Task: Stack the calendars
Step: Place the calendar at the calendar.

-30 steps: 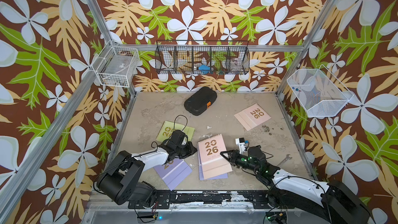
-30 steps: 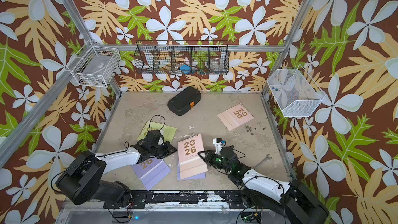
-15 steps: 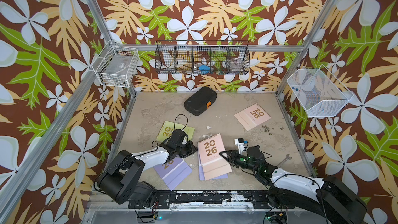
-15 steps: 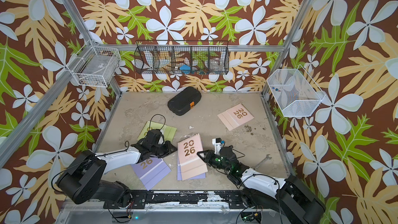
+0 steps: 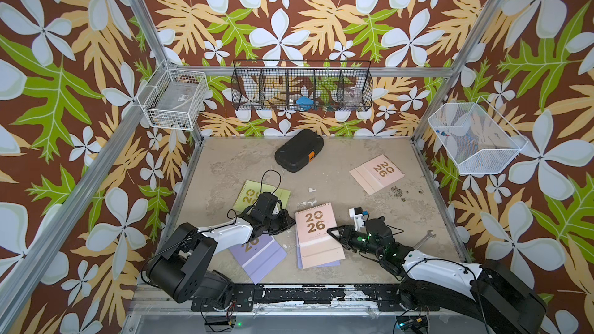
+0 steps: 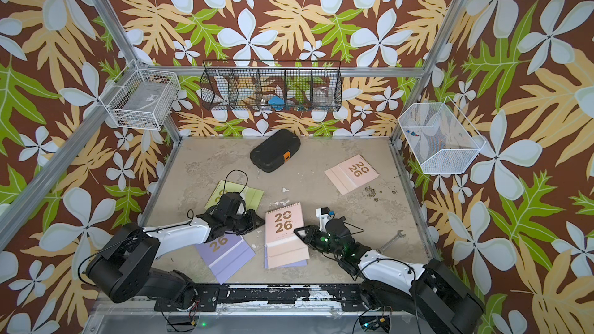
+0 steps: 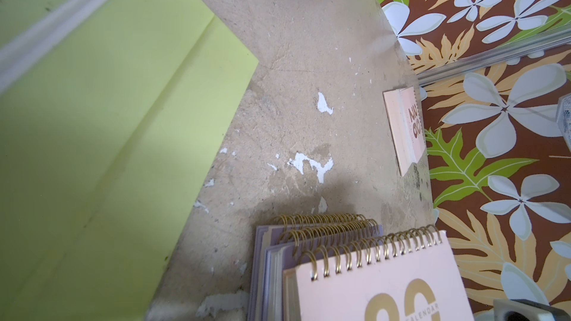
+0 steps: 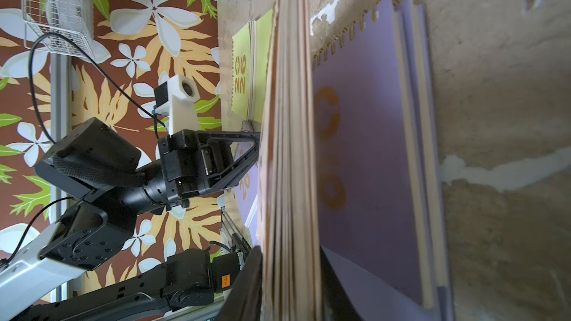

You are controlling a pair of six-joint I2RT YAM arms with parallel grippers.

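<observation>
Where it tops lilac calendars, the pink calendar runs front-to-back — spiral rearward.

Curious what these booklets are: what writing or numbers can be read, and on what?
"2026": pink calendar atop the stack
"CALENDAR": same cover
"2026": far pink calendar
"2026": lime green calendar
"26": loose lilac calendar, rest hidden
Orange sticker on left arm: too small

I see gold "2026" on a pale pink calendar, a lilac calendar and a lime green calendar. The black case has an orange tab. The wallpaper is brown and floral.
</observation>
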